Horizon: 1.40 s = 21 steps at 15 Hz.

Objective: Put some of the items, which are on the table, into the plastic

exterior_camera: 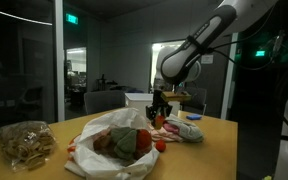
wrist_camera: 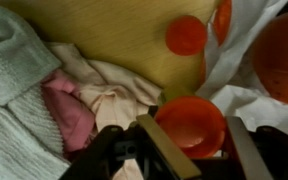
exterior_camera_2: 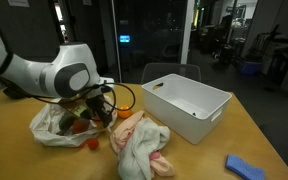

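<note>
in an exterior view the claw is hanging low at the far edge of the plastic bag, which is lying open on the table with green, brown and red toys showing inside; the jaws are too small here to read. in an exterior view the claw is sitting between the bag and the heap of cloths, with the white box well apart. in the wrist view the claw is gripping an orange toy, one finger pressing each side of it, just beside the bag's white folds and close to the pink cloth. a small red ball is lying farther off on the wood. judging from this, the lift is wanting to go straight up and gently, so the round toy is not slipping and no cloth or thin plastic is coming along; then across to the open middle of the bag, letting go low rather than dropping onto the rim.
</note>
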### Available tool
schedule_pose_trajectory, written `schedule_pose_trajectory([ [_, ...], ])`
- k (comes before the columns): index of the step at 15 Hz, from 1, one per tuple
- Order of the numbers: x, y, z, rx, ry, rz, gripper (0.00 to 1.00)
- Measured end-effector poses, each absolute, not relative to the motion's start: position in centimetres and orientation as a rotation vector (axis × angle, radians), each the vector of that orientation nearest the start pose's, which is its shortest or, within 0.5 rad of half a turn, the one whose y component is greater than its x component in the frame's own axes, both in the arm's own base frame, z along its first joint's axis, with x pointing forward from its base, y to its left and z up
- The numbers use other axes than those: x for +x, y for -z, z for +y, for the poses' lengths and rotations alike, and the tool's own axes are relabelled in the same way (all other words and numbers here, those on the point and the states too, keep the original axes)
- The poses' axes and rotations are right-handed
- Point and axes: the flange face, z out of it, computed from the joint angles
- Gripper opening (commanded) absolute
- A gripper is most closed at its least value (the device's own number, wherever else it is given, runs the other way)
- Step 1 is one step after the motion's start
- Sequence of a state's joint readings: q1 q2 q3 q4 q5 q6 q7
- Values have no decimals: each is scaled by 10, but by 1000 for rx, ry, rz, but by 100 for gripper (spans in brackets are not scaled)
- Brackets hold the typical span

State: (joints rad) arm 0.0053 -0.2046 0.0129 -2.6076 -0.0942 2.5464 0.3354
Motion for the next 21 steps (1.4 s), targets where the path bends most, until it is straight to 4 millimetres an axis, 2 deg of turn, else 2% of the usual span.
schedule_pose_trajectory([
  [5, 430, -386, 69, -3101, 380, 154, 20],
  [9, 418, -404, 124, -3029, 389, -69, 20],
  [14, 406, -395, 178, -2994, 343, -285, 20],
  [21, 402, -345, 228, -2986, 180, -561, 20],
])
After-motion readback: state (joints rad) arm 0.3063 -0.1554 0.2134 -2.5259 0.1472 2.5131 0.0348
